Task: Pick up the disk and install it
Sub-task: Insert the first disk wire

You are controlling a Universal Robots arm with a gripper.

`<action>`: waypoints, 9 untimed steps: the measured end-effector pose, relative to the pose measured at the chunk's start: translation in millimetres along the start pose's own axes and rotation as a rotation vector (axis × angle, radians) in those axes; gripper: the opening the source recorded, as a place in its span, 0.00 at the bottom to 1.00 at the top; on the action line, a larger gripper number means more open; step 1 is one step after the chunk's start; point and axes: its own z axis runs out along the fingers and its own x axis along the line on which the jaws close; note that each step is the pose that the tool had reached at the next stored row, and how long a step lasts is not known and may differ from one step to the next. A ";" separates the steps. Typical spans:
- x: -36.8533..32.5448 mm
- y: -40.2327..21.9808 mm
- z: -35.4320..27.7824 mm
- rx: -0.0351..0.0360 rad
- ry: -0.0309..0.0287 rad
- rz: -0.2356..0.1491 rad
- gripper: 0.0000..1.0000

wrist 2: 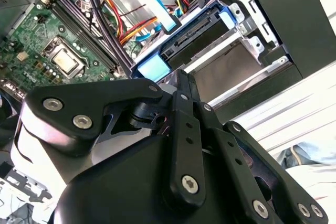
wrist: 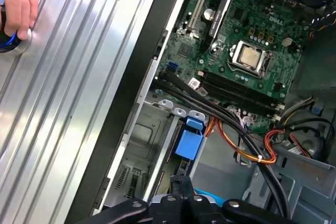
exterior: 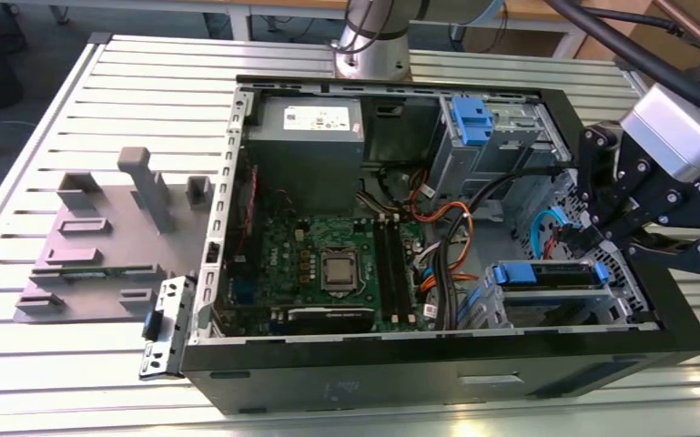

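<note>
Closest in, the end effector (wrist 2: 181,75) showed as a mass of black linkage. In the first wrist view its fingers (wrist: 177,183) were drawn together with nothing between them.

Just beneath it sat the disk (wrist 2: 195,39), already in a slot of the metal drive cage (exterior: 568,308). That cage stood in the corner of the open computer case (exterior: 447,360) at the exterior view's right. The disk stood on edge with one narrow side facing up out of the case. Its long axis ran across the exterior view, along the case's near wall. Its blue handle (wrist 2: 154,67) pointed toward the motherboard (exterior: 325,246) at the exterior view's left. The end effector hung above the disk's end away from the handle, near it but apart.

The cage's other slot, on the case-wall side, showed bare grey metal. Orange, black and blue cables (wrist: 247,153) lay between the cage and the motherboard. The case rested on a slatted metal bench (exterior: 106,109), and a person's hand (wrist: 16,6) rested on that bench, well away from the case.
</note>
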 end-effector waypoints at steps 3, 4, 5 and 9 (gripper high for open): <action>0.0 0.0 0.0 -0.0006 0.0003 -0.008 0.11; 0.0 0.0 0.0 -0.0008 0.0003 -0.011 0.11; 0.0 0.0 0.0 -0.0010 0.0004 -0.013 0.11; 0.0 0.0 0.0 -0.0018 0.0008 -0.024 0.11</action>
